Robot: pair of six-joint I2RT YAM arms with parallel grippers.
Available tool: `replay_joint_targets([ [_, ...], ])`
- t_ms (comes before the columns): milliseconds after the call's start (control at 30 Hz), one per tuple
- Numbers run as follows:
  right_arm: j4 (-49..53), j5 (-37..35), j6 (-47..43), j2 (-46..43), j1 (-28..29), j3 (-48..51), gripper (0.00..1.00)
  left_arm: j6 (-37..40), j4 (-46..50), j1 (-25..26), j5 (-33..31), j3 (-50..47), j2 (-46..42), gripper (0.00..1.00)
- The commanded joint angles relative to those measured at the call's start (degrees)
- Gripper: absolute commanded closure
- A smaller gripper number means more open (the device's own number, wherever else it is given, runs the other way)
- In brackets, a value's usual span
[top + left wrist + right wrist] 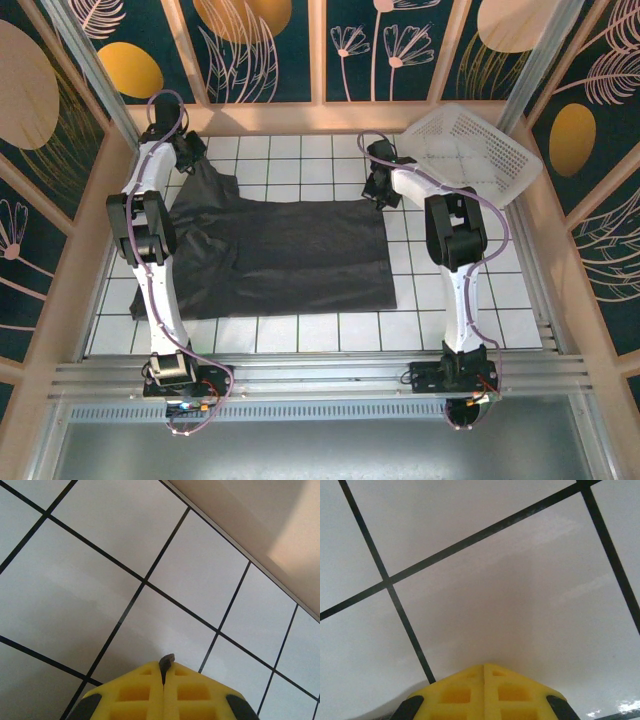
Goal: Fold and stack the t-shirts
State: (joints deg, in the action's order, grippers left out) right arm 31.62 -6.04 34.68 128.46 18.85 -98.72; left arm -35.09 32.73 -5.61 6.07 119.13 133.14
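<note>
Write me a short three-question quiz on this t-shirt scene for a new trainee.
1. True or false: the white basket sits at the far right corner of the table, apart from the t-shirt.
2. In the left wrist view, what pokes out between the fingers of the left gripper? A) a dark sliver of fabric B) a white cord C) a basket strut
3. Fill in: in the right wrist view, the fingers of the right gripper are ___.
Key: 1 true; 2 A; 3 shut.

place: robot lab cell | evidence: tiled tabletop point(300, 332); aluminium rail point(320, 378); printed wall panels point(250, 45)
</note>
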Motion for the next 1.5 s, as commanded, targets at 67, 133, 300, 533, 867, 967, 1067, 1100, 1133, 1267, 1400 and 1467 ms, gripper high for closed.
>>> replay_joint_targets([
  [67,1.63,-2.65,0.74,-1.23,-1.39,0.18,1.0,-1.55,-2.4,0.25,2.48,-0.64,-2.81,1.0],
  [133,1.37,-2.75,0.6,-1.8,-2.16,0.28,1.0,-2.02,-3.27,0.25,3.73,-0.87,-2.83,1.0],
  [300,1.01,-1.88,-0.61,-2.25,-4.02,-0.51,1.0,-2.84,-5.49,0.33,7.56,-0.17,-2.26,1.0],
  [533,0.76,2.26,-2.6,-2.21,-3.56,-2.24,0.97,-2.51,-4.4,0.33,7.08,0.85,-2.26,1.0],
  [867,1.5,1.92,-0.73,-3.62,0.27,1.96,0.59,-2.46,-4.77,0.33,5.1,-3.18,-4.12,1.0],
  [967,2.24,1.32,-0.66,-2.42,0.25,1.02,0.6,-2.41,-4.87,0.39,5.1,-3.61,-4.23,1.0],
  [1067,2.23,1.12,-1.14,-0.89,-0.13,0.36,0.6,-2.37,-4.96,0.38,5.27,-3.69,-4.21,1.0],
  [1100,2.27,1.12,-1.36,-0.23,-0.3,0.03,0.61,-2.36,-4.96,0.33,5.27,-3.73,-4.21,1.0],
  [1133,2.49,1.06,-1.5,0.46,-0.46,-0.6,0.62,-2.36,-4.96,0.33,5.27,-3.67,-4.2,1.0],
  [1267,3.4,0.75,-3.02,2.5,-0.73,-3.06,0.68,-2.11,-4.93,0.33,5.35,-3.5,-3.96,1.0],
  [1400,3.82,1.86,-3.06,2.77,-0.88,-3.47,0.78,-2.11,-4.91,0.34,5.53,-3.37,-3.54,1.0],
  [1467,3.85,2.32,-2.61,2.5,-0.89,-3.18,0.77,-2.09,-4.78,0.34,5.62,-3.27,-3.35,1.0],
])
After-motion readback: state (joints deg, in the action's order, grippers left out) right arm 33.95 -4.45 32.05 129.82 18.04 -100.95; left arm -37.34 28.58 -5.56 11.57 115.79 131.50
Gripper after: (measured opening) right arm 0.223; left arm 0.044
